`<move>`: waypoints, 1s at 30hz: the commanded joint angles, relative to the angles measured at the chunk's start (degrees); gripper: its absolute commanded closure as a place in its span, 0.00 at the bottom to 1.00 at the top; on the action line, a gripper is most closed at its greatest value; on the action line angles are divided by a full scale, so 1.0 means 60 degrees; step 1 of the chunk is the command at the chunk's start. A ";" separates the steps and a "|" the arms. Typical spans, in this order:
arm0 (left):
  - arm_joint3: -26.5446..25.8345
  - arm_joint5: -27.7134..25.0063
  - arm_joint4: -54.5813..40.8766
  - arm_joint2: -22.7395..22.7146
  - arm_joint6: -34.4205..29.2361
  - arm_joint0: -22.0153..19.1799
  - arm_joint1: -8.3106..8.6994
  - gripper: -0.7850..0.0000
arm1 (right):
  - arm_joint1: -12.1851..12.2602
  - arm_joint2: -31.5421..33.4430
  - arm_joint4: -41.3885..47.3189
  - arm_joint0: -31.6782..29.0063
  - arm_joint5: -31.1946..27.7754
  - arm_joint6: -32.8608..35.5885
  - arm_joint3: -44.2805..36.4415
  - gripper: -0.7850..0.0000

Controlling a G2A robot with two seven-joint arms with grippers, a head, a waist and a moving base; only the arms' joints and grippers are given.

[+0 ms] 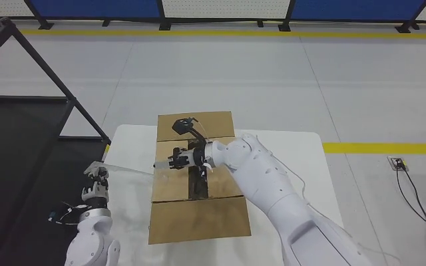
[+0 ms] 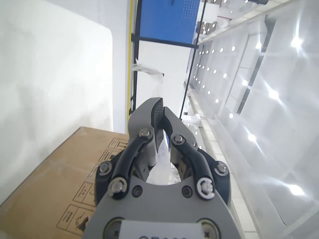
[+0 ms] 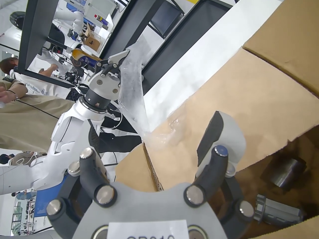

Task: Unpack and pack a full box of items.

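While the left gripper (image 1: 98, 174), well off the box's (image 1: 193, 226) left side, is clamped on a clear tape strip (image 1: 130, 169) running from the box's top seam, the right gripper (image 1: 174, 161) is spread over a box flap (image 1: 174, 189); the strip is probably light, limp and sticky; best held near its free end.

The box (image 1: 198, 226) sits on the table (image 1: 133, 153), metal parts (image 3: 276, 210) inside.

the top view looks down from above the arms on the whole box (image 1: 200, 226) and table (image 1: 133, 143). the left wrist view, close behind the left gripper (image 2: 163, 105), faces past its jaws to the ceiling (image 2: 249, 100), box beside them. the right wrist view, close behind the right gripper (image 3: 149, 145), faces across the box; beyond its jaws, the left gripper and clear strip (image 3: 132, 88).
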 commanded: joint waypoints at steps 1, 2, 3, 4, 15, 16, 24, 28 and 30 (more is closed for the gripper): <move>-0.0005 -0.0017 0.0060 0.0021 0.0085 -0.0006 -0.0003 1.00 | 0.0056 0.0018 -0.0070 -0.0084 -0.0052 -0.0137 -0.0093 0.00; -0.0005 -0.0017 0.0060 0.0021 0.0085 -0.0006 -0.0003 1.00 | 0.0085 0.0027 -0.0104 -0.0115 -0.0063 -0.0173 -0.0127 0.00; -0.0005 -0.0017 0.0060 0.0021 0.0085 -0.0006 -0.0003 1.00 | 0.0112 0.0041 -0.0125 -0.0151 -0.0079 -0.0212 -0.0173 0.00; -0.0005 -0.0017 0.0060 0.0021 0.0085 -0.0006 -0.0003 1.00 | 0.0138 0.0048 -0.0155 -0.0192 -0.0094 -0.0232 -0.0224 0.00; 0.0039 -0.0301 0.0204 0.0261 0.0640 -0.0046 -0.0085 1.00 | 0.0390 0.0168 -0.0304 -0.0662 -0.0118 -0.0318 -0.0853 0.00; 0.0072 -0.0424 0.0279 0.0395 0.0900 -0.0083 -0.0121 1.00 | 0.0409 0.0174 -0.0320 -0.0708 -0.0118 -0.0318 -0.0911 0.00; 0.0479 -0.1494 0.0289 0.1390 0.3435 -0.0510 -0.0492 1.00 | 0.0571 0.0265 -0.0391 -0.0983 -0.0141 -0.0308 -0.1348 0.00; 0.0741 -0.2052 0.0625 0.1703 0.4446 -0.0800 -0.0649 1.00 | 0.0641 0.0293 -0.0445 -0.1118 -0.0121 -0.0325 -0.1552 0.00; 0.0900 -0.2433 0.0965 0.1833 0.4899 -0.0928 -0.0719 1.00 | 0.0674 0.0311 -0.0458 -0.1185 -0.0120 -0.0339 -0.1648 0.00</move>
